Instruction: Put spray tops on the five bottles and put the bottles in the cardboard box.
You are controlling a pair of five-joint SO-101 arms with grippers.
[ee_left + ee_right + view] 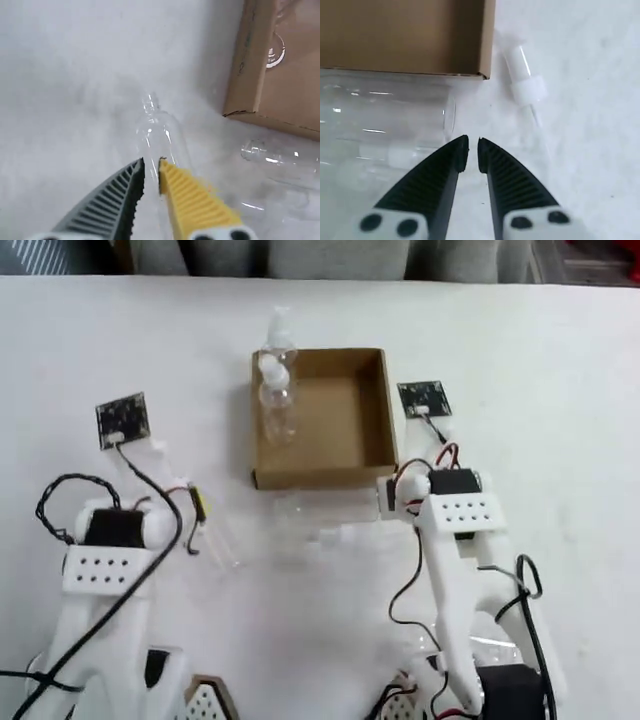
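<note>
The cardboard box (345,425) sits mid-table, with two clear bottles (276,390) along its left wall, both with white spray tops (280,325). My left gripper (151,172) is shut and holds nothing, just above a clear open-necked bottle (161,132) lying on the table. A second bare bottle (280,167) lies near the box corner (255,75). My right gripper (473,150) is shut and empty in front of the box (420,35). Beside it lie a clear bottle (385,117) and a loose white spray top (526,85) with its thin tube.
The left arm (110,560) and right arm (455,540) stand on either side of the box's front. Faint clear bottles (300,515) lie on the white table between them. Grey chair backs (330,255) line the table's far edge.
</note>
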